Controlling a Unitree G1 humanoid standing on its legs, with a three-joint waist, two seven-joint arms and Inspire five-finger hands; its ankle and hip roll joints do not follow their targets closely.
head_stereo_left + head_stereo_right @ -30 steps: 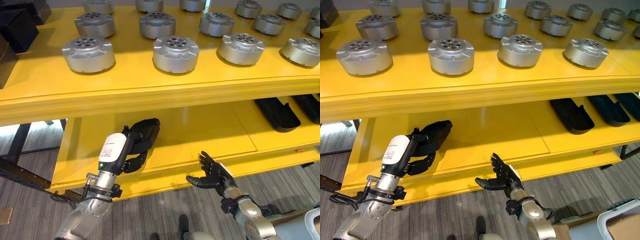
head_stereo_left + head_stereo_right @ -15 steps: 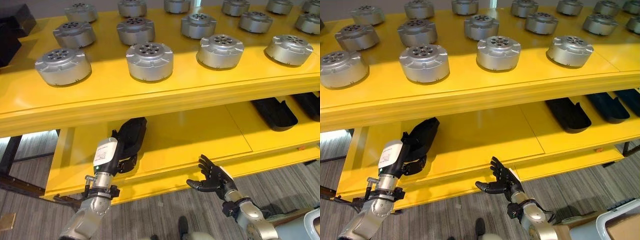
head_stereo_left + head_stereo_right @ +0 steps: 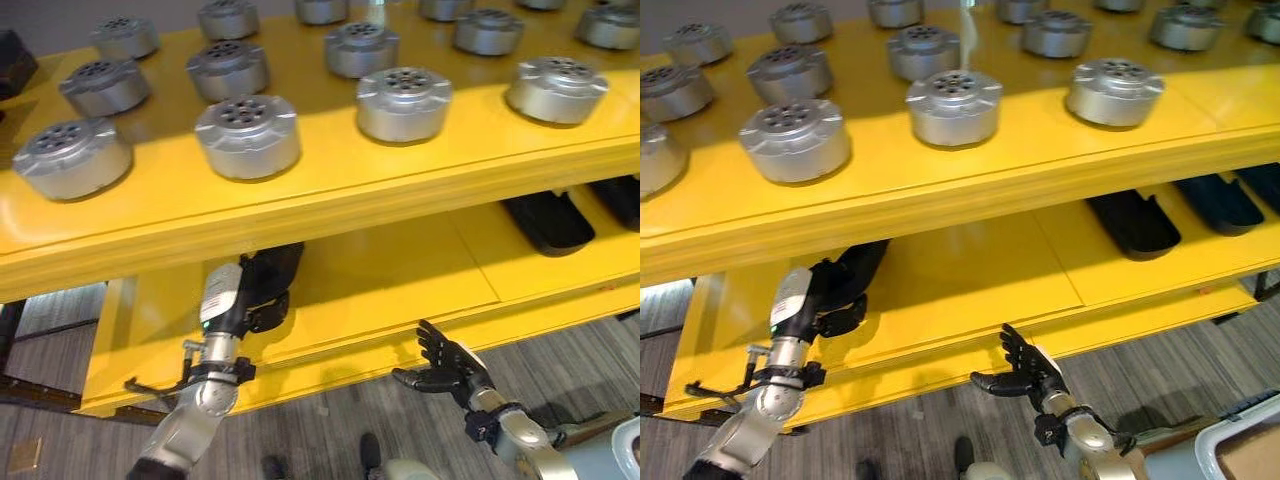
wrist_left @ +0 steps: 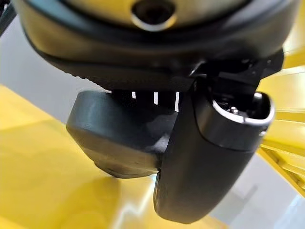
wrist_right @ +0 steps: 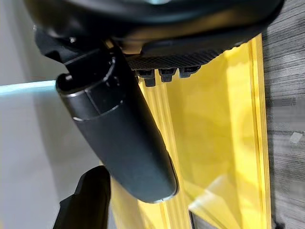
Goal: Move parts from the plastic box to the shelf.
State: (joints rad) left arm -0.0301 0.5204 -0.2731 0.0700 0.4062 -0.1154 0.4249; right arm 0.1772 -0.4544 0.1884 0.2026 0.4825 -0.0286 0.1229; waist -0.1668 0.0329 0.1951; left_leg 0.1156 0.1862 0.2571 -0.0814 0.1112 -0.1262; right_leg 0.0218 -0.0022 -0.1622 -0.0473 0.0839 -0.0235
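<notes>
Left hand [image 3: 262, 300] in the lower left of the head views, reaching under the overhang of the upper shelf board [image 3: 330, 200]; fingers and thumb curled round a black moulded part [image 3: 275, 268], clamped so the part can be carried in flat over the lower shelf board [image 3: 400, 270]. Part's far end tucked beneath the overhang, so contact with the board cannot be confirmed there. In the left wrist view, part [image 4: 119, 138] just above the yellow surface with a shadow beneath: judged close to set-down, not yet released.

Right hand [image 3: 445, 362] at lower centre-right, in front of the shelf edge, fingers spread and relaxed, nothing held; judged idle, kept clear of the working arm.

Three more black parts [image 3: 545, 220] at the right of the lower board, well apart from the carried one. Silver round motor housings [image 3: 405, 103] in rows across the upper board, hence placement below. Corner of the plastic box [image 3: 1240, 445] at lower right.
</notes>
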